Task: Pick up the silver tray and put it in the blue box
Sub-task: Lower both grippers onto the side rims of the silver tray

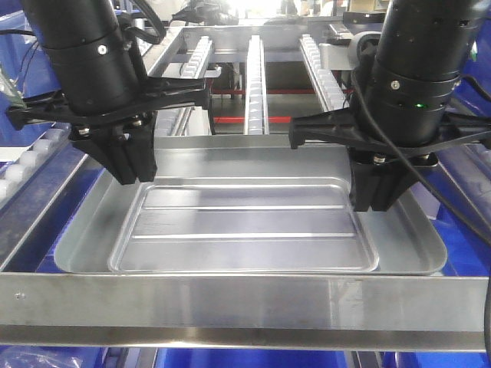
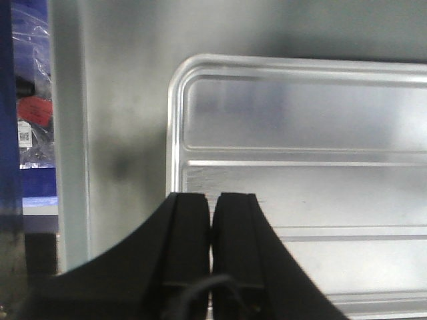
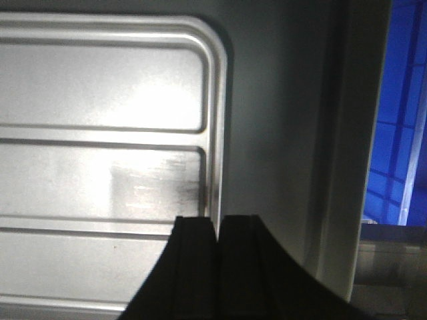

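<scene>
Where roller rails [image 1: 255, 84] recede behind, silver tray [image 1: 253, 222], steel crossbar [image 1: 245, 303] in front

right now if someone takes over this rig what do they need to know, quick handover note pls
Left gripper: shut, nothing between its fingers, low over the left side of the silver tray.
Right gripper: shut, nothing held, low over the tray's right side.
The tray lies flat in the metal frame. The blue box is only partly in view, off to the right.
Done: both arms are at the tray, no grasp yet.
Left: open, grip the tray, lift it, set it in the box.
</scene>
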